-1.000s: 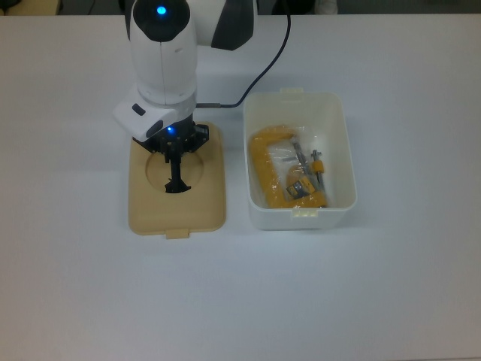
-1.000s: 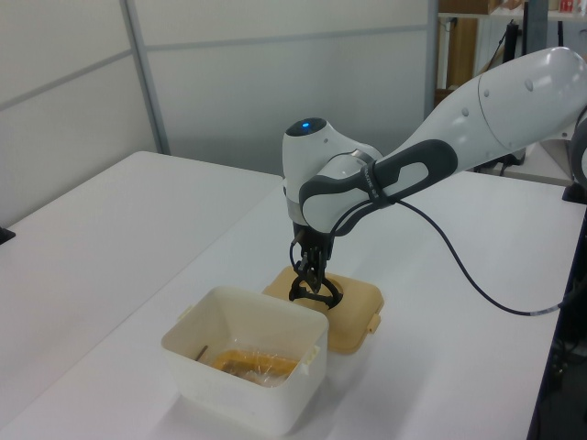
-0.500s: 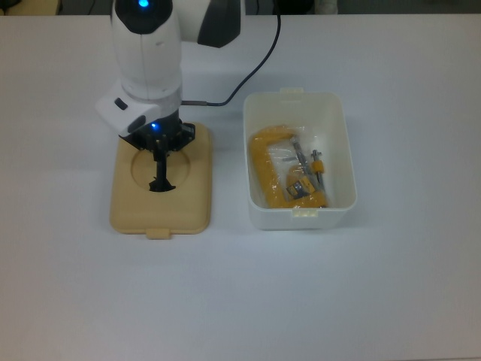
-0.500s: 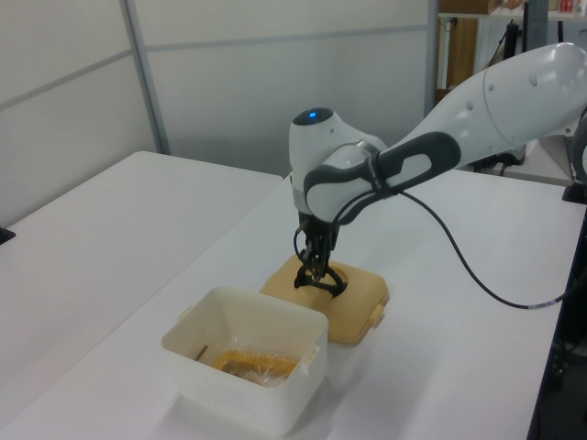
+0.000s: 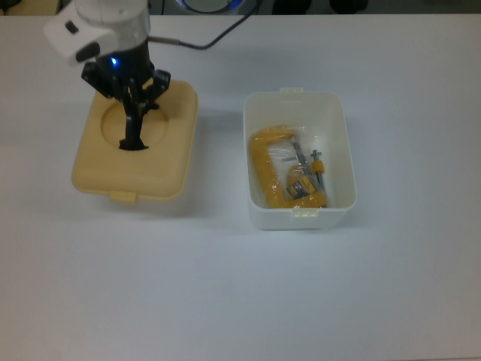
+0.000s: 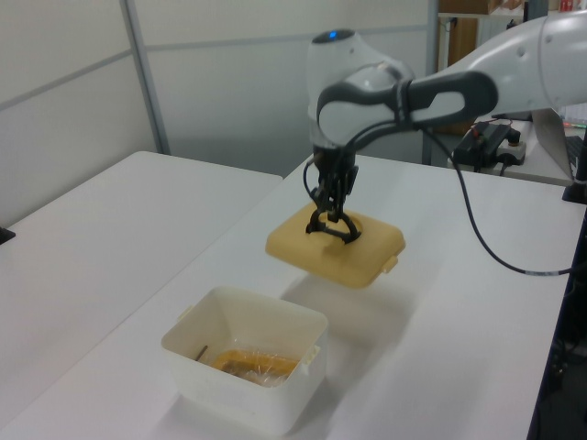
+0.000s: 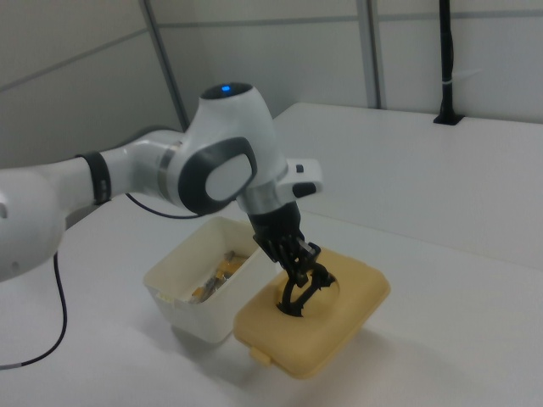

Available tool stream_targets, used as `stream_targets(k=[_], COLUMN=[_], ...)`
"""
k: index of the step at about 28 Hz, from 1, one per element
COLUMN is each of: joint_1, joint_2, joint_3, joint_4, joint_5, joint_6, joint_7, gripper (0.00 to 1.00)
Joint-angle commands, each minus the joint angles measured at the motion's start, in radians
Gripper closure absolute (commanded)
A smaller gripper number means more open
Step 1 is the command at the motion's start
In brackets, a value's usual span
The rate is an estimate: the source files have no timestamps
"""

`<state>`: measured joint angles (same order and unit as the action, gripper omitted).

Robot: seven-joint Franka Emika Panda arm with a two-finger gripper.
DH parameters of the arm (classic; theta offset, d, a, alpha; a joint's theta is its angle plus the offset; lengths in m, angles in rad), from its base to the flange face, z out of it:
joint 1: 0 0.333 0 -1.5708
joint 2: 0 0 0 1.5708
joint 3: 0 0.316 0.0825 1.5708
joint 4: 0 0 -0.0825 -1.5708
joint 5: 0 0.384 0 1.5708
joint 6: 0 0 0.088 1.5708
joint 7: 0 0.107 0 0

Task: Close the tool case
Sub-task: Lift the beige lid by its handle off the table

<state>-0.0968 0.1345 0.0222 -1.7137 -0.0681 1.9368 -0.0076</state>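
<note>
Since the earlier frames the lid has been lifted off the table and carried toward 11 o'clock in the top view, away from the tub; in the left view it is now being held in the air with its shadow lying on the table beneath it.

The white table is being shown carrying the open tub, which is sitting at about 3 o'clock from the lid in the top view, well apart from it. The white and grey arm is being seen reaching in from 2 o'clock in the left view and from 9 o'clock in the right view, with a black cable trailing from it.

The tan lid is being held roughly level, slightly tilted, with a latch tab showing on its 6 o'clock edge in the top view. The white tub is standing open, with a yellow tool and small metal parts in clear wrapping lying inside it.

The gripper is being pointed down into the lid's round recess, and its fingers are being kept narrow, clamped on the black handle.
</note>
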Motion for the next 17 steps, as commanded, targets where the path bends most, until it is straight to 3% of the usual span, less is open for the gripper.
stream_targets(k=[1,8,17], joint_1=[0.006,0.022,0.124], joint_2=[-0.035,-0.038,-0.032], joint_3=[0.002,0.013,0.016], joint_4=[0.031,0.095,0.098], joint_5=[0.017,0.021,0.019], joint_6=[-0.082,-0.141,-0.141], joint_7=[0.040,0.096,0.190], gripper=[1.00,1.00,1.00])
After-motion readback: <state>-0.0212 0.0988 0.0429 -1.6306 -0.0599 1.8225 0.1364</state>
